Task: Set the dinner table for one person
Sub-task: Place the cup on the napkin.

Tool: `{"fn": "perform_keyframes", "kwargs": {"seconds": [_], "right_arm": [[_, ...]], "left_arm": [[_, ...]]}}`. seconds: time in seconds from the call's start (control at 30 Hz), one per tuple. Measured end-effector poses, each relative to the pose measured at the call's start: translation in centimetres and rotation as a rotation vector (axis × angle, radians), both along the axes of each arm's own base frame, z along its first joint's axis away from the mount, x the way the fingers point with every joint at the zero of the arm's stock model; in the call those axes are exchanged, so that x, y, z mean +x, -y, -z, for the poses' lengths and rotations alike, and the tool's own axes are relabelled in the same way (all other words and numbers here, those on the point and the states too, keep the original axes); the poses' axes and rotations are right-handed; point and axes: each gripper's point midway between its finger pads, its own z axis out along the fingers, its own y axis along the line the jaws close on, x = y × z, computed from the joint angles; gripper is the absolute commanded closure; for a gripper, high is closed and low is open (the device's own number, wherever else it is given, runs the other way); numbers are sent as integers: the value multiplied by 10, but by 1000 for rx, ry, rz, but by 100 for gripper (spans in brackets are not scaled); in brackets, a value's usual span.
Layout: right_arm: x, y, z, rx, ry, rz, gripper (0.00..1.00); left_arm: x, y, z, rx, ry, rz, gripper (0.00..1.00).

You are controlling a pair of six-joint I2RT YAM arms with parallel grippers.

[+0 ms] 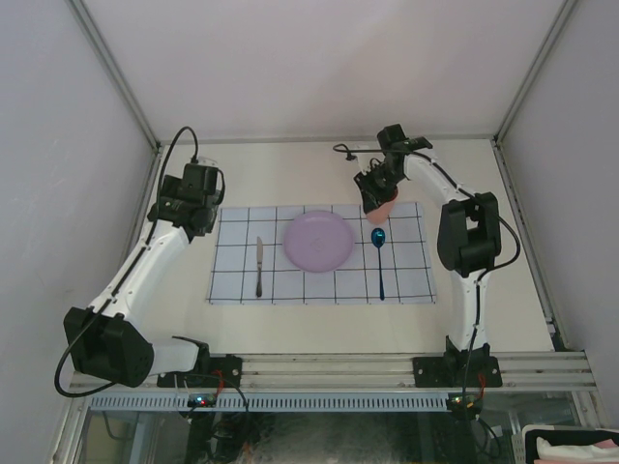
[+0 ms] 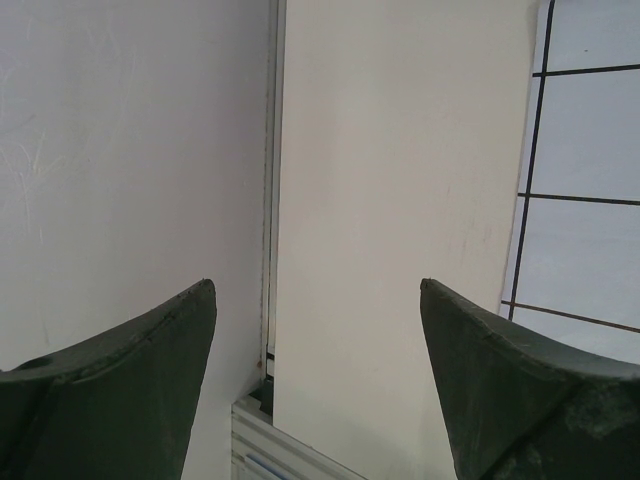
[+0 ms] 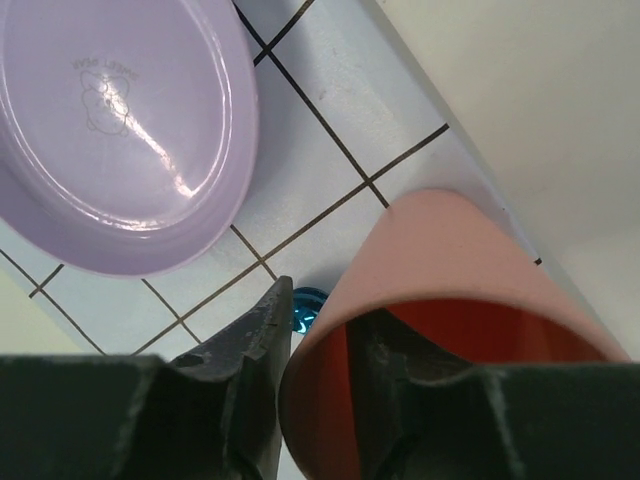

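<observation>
Right claw (image 3: 322, 305) straddles the rim of the pink cup (image 3: 440, 250), one finger in, one out; gripping or slack, can't tell. Cup's at the plate's (image 3: 120, 130) one o'clock, low over the surface (image 1: 319, 164). Left claw (image 2: 315, 300) wide, empty, out at nine o'clock.

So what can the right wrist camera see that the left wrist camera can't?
Only the right wrist view: a purple plate, a pink cup and a bit of blue spoon. Only the left wrist view: the grey side wall and a metal rail. Both: the checked cloth and the off-white dinner table.
</observation>
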Motion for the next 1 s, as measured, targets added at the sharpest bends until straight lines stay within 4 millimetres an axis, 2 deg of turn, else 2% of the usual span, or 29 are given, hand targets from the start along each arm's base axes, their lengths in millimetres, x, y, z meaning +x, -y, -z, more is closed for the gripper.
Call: {"fn": "perform_keyframes", "kwargs": {"seconds": [0.23, 0.63, 0.73, 1.0], "right_arm": [[-1, -4, 1, 2, 1, -7, 52], [2, -4, -2, 0, 16, -5, 42], [11, -5, -12, 10, 49, -3, 39], [47, -2, -58, 57, 200, 36, 33]], "left_arm": [[-4, -2, 0, -2, 5, -4, 14], [-7, -4, 2, -1, 1, -8, 14], [-7, -4, 2, -2, 1, -8, 14], [-6, -4, 2, -2, 5, -8, 14]]}}
